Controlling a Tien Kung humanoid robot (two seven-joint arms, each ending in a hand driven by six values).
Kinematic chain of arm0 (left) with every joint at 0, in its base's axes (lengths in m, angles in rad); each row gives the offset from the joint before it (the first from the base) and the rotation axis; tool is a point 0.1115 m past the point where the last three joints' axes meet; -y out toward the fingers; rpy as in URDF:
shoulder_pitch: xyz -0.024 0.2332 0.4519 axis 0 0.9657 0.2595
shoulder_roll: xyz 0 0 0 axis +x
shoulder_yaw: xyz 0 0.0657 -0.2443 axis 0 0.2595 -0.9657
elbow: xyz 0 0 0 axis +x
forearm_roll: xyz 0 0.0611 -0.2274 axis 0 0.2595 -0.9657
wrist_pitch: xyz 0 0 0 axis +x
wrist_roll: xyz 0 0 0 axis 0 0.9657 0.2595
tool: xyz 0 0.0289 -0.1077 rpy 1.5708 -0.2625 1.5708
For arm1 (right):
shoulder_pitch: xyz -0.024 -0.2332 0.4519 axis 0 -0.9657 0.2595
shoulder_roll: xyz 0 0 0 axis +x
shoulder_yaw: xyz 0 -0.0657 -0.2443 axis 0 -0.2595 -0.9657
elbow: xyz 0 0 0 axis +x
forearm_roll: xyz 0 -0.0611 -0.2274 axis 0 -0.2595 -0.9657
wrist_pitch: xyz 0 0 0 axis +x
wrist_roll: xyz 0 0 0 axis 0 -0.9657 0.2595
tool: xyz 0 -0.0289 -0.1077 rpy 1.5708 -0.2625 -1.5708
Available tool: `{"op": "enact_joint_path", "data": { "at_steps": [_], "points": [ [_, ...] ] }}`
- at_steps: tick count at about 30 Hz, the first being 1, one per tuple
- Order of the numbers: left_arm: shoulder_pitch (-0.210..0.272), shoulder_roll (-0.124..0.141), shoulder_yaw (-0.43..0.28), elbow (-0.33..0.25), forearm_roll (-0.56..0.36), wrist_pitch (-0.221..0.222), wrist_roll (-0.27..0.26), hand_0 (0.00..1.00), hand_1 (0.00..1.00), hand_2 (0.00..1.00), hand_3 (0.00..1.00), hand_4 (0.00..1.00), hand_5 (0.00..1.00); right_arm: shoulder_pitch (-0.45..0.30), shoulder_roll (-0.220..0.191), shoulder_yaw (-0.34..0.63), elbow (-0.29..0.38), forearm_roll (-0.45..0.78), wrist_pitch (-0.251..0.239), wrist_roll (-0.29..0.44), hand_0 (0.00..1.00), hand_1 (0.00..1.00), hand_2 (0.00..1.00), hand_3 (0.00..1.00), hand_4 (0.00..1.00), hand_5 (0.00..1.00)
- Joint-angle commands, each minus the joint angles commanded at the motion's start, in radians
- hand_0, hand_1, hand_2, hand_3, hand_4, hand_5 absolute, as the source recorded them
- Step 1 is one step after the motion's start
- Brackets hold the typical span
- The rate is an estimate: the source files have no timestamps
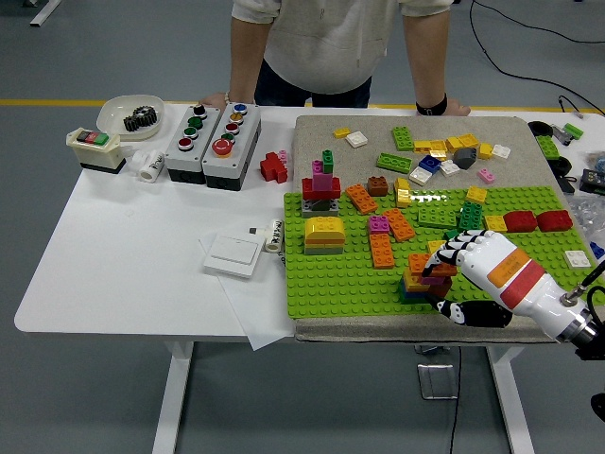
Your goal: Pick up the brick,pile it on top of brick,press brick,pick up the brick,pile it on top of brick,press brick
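A small stack of bricks (pixel 415 275), yellow, purple and dark red with an orange brick on top, stands near the front right of the green baseplate (pixel 331 274). My right hand (pixel 445 287), white with black joints, reaches in from the lower right. Its fingers (pixel 452 253) curl over the top brick, and the thumb (pixel 463 312) lies lower, at the plate's front edge. The hand hides the right side of the stack. My left arm does not show.
On the plate stand a red and magenta tower (pixel 321 184), a yellow block (pixel 324 232) and loose orange bricks (pixel 381 250). Several loose bricks lie on the grey mat (pixel 312 132) behind. Button boxes (pixel 213 142) stand at left. A person's hands (pixel 442 108) rest on the far edge.
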Motion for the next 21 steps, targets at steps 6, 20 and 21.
{"op": "enact_joint_path", "data": {
  "at_steps": [6, 20, 21],
  "points": [
    [0.0, 0.001, 0.002, 0.0, -0.001, 0.0, -0.001, 0.818, 0.805, 0.803, 0.591, 0.66, 0.678, 0.004, 0.015, -0.002, 0.002, 0.0, 0.001, -0.002, 0.529, 0.498, 0.553, 0.544, 0.697, 0.328],
    [-0.001, 0.002, 0.005, 0.0, -0.003, 0.0, -0.002, 0.818, 0.805, 0.801, 0.59, 0.658, 0.675, 0.007, 0.026, -0.007, 0.008, -0.01, 0.005, -0.007, 0.53, 0.498, 0.553, 0.544, 0.696, 0.328],
    [-0.001, 0.002, 0.005, 0.0, -0.003, 0.0, -0.002, 0.818, 0.805, 0.801, 0.59, 0.658, 0.675, 0.007, 0.025, -0.006, 0.008, -0.009, 0.004, -0.006, 0.53, 0.498, 0.553, 0.544, 0.696, 0.328]
  ]
}}
